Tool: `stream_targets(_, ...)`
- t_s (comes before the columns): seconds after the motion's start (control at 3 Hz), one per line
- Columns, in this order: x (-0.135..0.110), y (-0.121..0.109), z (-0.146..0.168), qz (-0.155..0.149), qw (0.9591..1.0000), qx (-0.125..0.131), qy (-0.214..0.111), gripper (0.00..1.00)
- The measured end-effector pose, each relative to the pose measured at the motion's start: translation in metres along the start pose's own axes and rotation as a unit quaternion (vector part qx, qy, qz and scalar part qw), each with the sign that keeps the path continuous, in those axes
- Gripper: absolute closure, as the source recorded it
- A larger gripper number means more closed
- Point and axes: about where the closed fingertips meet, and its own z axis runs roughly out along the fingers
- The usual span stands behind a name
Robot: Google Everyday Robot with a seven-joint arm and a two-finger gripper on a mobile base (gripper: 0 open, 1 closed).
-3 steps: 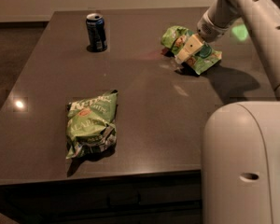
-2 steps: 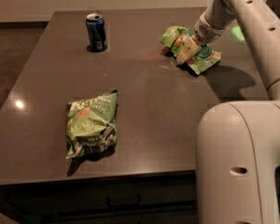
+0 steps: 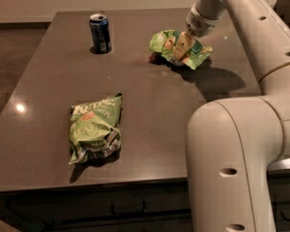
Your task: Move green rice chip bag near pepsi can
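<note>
The green rice chip bag (image 3: 166,41) is wrinkly and sits at the far right of the dark table (image 3: 150,105), casting a shadow under it. My gripper (image 3: 180,48) comes down from the upper right and is closing on the bag's middle. The bag's ends stick out on both sides of it. The pepsi can (image 3: 100,33), dark blue with a silver top, stands upright at the far left of the table. It is well to the left of the bag and apart from it.
A larger lime-green Kettle bag (image 3: 94,127) lies flat near the table's front left. My white arm and base (image 3: 232,158) fill the front right. The table's front edge runs along the bottom.
My gripper has moved left across the table pushing the green rice chip bag along, towards the can. The can and the Kettle bag have not moved.
</note>
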Motion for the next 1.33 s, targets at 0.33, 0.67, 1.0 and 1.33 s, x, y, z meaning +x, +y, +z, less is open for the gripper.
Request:
stream_targets(0.33,-0.045,0.039,-0.011,-0.076,0.997,-0.013,-0.007,1.0)
stream_targets(0.67,-0.072,0.064,-0.011,-0.115,0.993,-0.022,-0.011,1.0)
stream_targets(1.0,-0.098,0.087,-0.004,-0.147,0.9887,-0.027,-0.008,0.84)
stream_targets(1.33,-0.111,0.101,0.007,-0.16,0.9865,-0.034,0.0,0.61)
